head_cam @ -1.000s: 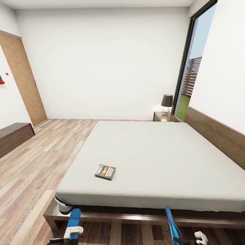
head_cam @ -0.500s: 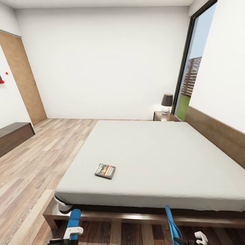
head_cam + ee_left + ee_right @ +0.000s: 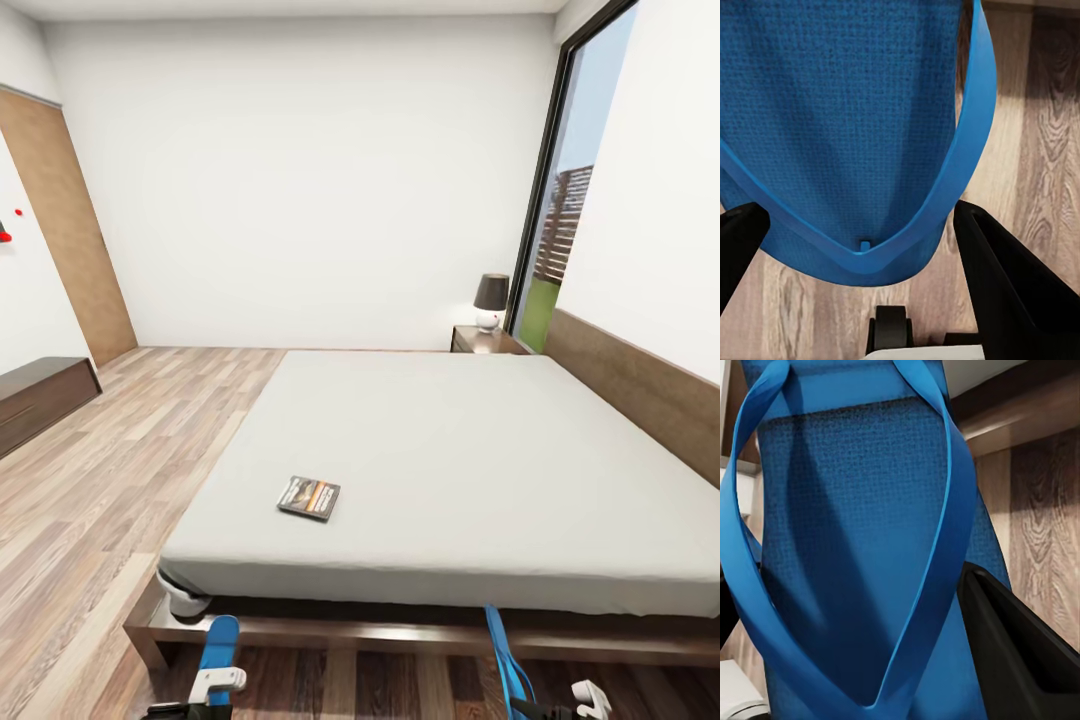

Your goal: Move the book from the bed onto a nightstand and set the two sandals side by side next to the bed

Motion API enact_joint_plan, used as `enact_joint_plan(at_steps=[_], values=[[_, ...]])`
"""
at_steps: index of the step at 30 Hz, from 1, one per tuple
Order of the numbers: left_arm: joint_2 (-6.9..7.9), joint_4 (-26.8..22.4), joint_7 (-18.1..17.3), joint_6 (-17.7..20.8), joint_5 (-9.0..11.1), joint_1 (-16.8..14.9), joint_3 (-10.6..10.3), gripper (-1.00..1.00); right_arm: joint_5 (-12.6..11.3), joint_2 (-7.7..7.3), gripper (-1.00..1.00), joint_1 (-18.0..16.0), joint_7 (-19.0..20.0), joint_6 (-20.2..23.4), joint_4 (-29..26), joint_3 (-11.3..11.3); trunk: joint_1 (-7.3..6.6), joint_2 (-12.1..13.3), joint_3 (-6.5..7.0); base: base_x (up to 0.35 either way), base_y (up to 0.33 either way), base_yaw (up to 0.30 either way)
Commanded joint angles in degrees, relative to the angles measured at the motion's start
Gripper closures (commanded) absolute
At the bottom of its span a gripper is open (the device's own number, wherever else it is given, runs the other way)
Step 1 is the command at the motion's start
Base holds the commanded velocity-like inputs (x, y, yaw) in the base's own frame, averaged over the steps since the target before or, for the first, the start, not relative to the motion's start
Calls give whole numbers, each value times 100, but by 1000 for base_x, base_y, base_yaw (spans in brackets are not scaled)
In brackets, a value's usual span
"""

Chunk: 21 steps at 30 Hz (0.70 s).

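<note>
Each gripper, left and right, pinches a blue sandal between its fingers, both cut off low in the head view, while the book lies ahead on the bed.

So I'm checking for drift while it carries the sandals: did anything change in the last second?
Barely. The whole head view shifted slightly, so the camera moved, not the things. The book lies in the same spot on the bed. Each gripper carries a sandal as before: left sandal, right sandal.
</note>
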Motion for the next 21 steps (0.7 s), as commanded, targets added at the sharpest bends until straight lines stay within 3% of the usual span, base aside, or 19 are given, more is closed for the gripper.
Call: enact_joint_plan(at_steps=[1,21], values=[[5,-11,3,31,58,-1,-48,100,-65,0,100,-6,22,66,15,36,22,-45,-24,0,0,0],[-40,-6,-15,22,83,26,-36,100,-67,-3,100,-11,-17,57,16,32,462,-847,-383,0,0,0]])
